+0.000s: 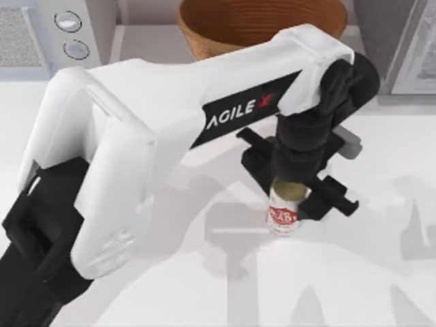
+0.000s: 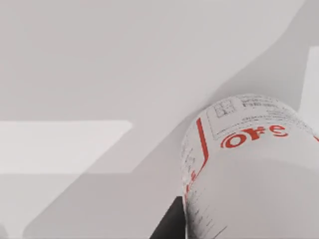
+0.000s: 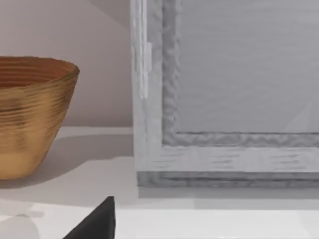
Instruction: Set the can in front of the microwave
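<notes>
White tabletop (image 1: pixel 381 272) at lower centre carries the can (image 1: pixel 283 214), white with red label and olive top; left gripper (image 1: pixel 298 178) apparently clasps it.

Left arm stretched across the worktop, pincer pointing down

The left AgileX arm reaches from the worktop's near left corner toward its middle, wrist bent downward, and its left pincer (image 1: pixel 291 185) has black fingers (image 1: pixel 334 194) set either side of the can (image 1: pixel 283 208), closed against it. The right arm is parked.
</notes>
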Tool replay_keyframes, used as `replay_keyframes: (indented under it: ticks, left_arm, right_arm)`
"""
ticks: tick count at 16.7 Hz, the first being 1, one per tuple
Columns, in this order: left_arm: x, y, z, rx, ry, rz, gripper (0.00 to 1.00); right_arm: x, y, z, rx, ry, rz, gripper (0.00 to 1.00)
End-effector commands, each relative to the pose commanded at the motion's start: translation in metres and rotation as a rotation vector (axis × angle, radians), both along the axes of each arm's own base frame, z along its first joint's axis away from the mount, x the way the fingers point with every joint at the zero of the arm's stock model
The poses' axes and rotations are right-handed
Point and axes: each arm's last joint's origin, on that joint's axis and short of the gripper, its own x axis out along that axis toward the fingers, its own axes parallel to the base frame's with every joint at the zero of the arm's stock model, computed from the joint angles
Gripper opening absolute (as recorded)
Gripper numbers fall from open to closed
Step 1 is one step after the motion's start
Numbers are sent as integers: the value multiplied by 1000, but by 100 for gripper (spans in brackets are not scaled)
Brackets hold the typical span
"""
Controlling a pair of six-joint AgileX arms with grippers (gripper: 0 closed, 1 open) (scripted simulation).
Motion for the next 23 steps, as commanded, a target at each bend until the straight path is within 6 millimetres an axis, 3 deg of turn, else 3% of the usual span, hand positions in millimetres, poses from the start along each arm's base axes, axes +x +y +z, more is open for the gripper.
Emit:
replay_keyframes:
  ticks: [2, 3, 13, 20, 23]
  left_arm:
    - [0, 0, 0, 0, 0, 0, 2]
    - [0, 0, 0, 0, 0, 0, 0]
    - [0, 0, 2, 3, 2, -1, 0]
    - [0, 0, 36, 2, 2, -1, 0]
    - [1, 0, 40, 1, 1, 0, 0]
  right_arm:
    - [0, 0, 0, 0, 0, 0, 100]
    - [0, 0, 0, 0, 0, 0, 100]
    - [0, 0, 0, 0, 0, 0, 100]
    - [0, 0, 0, 0, 0, 0, 100]
    - [0, 0, 0, 0, 0, 0, 100]
